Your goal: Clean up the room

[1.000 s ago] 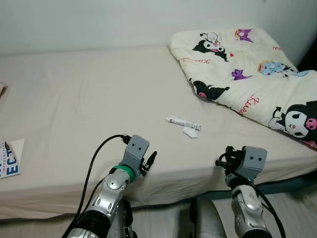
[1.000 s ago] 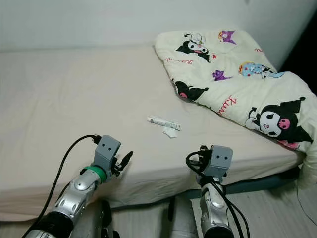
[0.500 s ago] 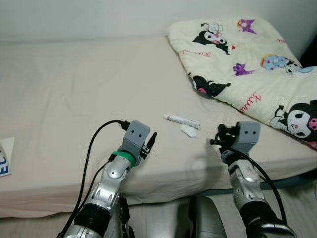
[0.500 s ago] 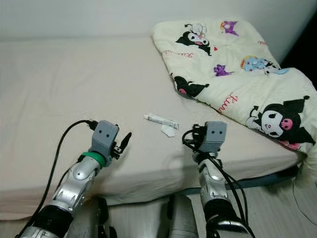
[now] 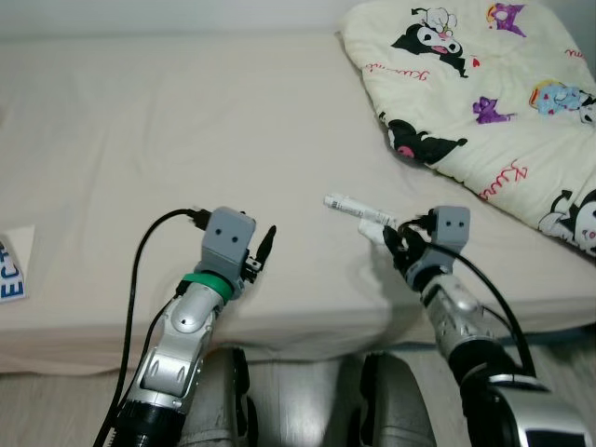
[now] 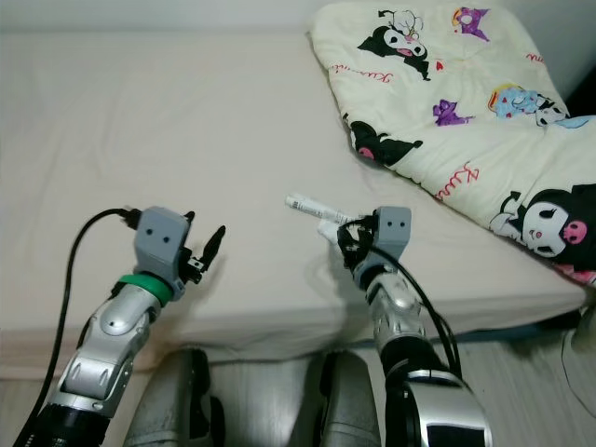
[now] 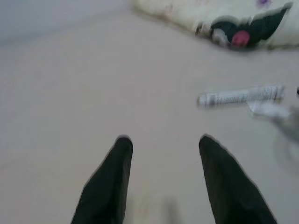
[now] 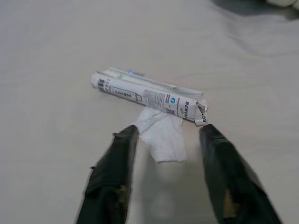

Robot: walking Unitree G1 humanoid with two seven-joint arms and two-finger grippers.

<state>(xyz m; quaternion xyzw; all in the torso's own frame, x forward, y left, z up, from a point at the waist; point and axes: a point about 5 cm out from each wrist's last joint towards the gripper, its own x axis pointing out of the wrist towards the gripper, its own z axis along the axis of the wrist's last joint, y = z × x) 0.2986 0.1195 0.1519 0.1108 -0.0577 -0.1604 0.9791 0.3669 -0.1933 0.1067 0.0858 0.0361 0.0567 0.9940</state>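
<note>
Wrapper: crumpled white printed paper wrapper rolled into a tube [image 8: 147, 94] lies on the beige bed sheet [image 5: 140, 140], near the front edge of the bed, with a small white torn paper scrap [image 8: 162, 134] touching its near side.
Right gripper: right gripper [image 8: 164, 175] hovers low over the sheet, jaws spread wide, and the scrap sits just ahead between the two black fingertips [image 8: 124, 140]; nothing is held.
Left gripper: left gripper [image 7: 163, 154] is over bare sheet, well apart from the wrapper, jaws open and empty.
Blanket: cream quilted blanket with black cartoon characters [image 5: 484, 102] is heaped on the bed's right side.
Paper: white sheet with blue letters [image 5: 14, 270] lies at the bed's left edge.
</note>
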